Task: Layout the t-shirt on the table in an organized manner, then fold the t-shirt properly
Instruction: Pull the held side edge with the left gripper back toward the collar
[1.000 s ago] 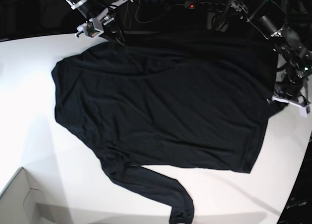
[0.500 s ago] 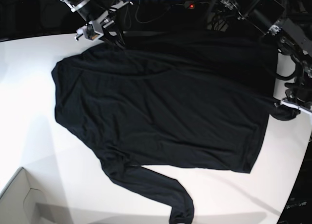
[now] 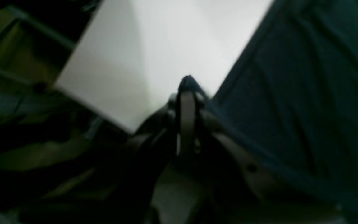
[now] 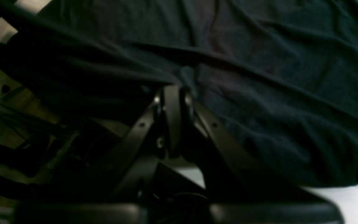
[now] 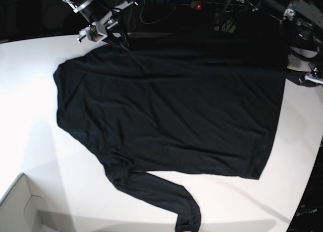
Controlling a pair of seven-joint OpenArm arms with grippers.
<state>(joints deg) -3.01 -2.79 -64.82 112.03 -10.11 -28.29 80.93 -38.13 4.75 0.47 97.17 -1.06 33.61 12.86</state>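
The black t-shirt (image 5: 171, 110) lies spread on the white table (image 5: 30, 90), one long sleeve (image 5: 161, 196) trailing toward the near edge. My right gripper (image 5: 120, 40) is at the shirt's far left corner. In the right wrist view this gripper (image 4: 179, 88) is shut on a pinched fold of the t-shirt (image 4: 275, 93). My left gripper (image 5: 299, 78) is at the shirt's far right corner. Seen from the left wrist, it (image 3: 187, 90) is shut on the hem corner of the t-shirt (image 3: 306, 93), a tip of fabric poking out over the table (image 3: 166, 46).
A white box corner (image 5: 20, 206) sits at the near left. Cables and dark equipment (image 5: 212, 9) run behind the table's far edge. The table's curved edge (image 5: 315, 156) passes close to the shirt on the right.
My left gripper has moved toward the far edge along the right side, taking the shirt's right corner with it; that edge now hangs straighter. The right gripper has barely moved.
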